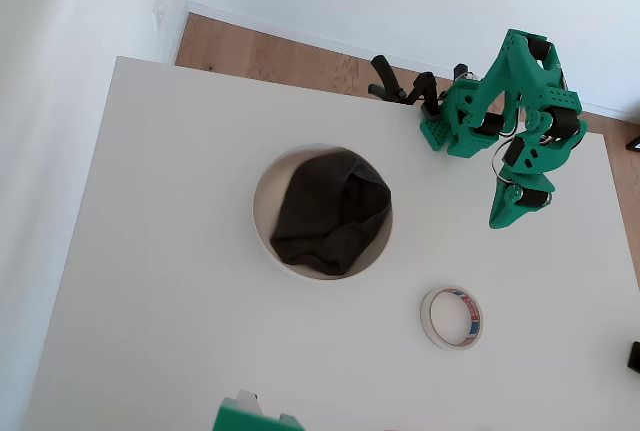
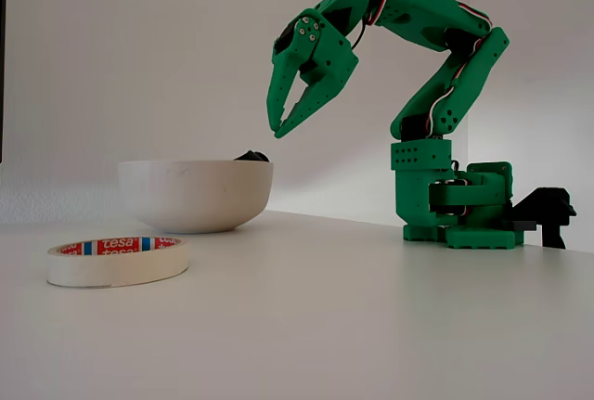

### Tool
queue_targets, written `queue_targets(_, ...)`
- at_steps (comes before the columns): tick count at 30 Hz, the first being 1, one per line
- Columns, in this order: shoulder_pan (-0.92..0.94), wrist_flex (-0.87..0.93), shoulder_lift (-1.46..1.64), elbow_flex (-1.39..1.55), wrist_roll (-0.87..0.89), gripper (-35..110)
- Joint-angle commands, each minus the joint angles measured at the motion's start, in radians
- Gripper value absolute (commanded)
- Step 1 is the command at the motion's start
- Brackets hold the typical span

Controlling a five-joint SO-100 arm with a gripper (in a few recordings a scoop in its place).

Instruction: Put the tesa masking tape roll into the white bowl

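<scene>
Nearest the lens in the fixed view, the tesa masking tape roll lies flat on the white surface, printed core facing up, so a grasp would likely pinch its wall from above. Behind it stands the white bowl, near the roll but not touching; in the overhead view a dark crumpled cloth already fills much of the bowl (the roll would probably land on that rather than on the bowl's floor). The green arm is raised, its end effector hanging in the air above the surface with tips pointing down, grasping nothing, its two fingers shut together. By my reading, the task has yet to begin: the roll is untouched and well apart from the end effector.
</scene>
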Motion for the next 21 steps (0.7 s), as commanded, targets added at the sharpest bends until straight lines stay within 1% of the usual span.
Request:
queue_targets(1,-0.011,-0.028,-0.195,-0.166,0.02,-8)
queue_targets(4,-0.002,-0.103,-0.322,-0.181,0.002,-8)
queue_targets(7,0.048,-0.156,-0.442,-0.224,-0.018,-8)
queue_targets(11,0.152,-0.109,-0.635,-0.387,-0.025,-8)
queue_targets(15,0.232,-0.141,-0.735,-0.463,-0.054,-8)
queue_targets(17,0.25,-0.15,-0.769,-0.495,-0.058,-8)
queue_targets(21,0.249,-0.06,-0.879,-0.646,-0.054,-8)
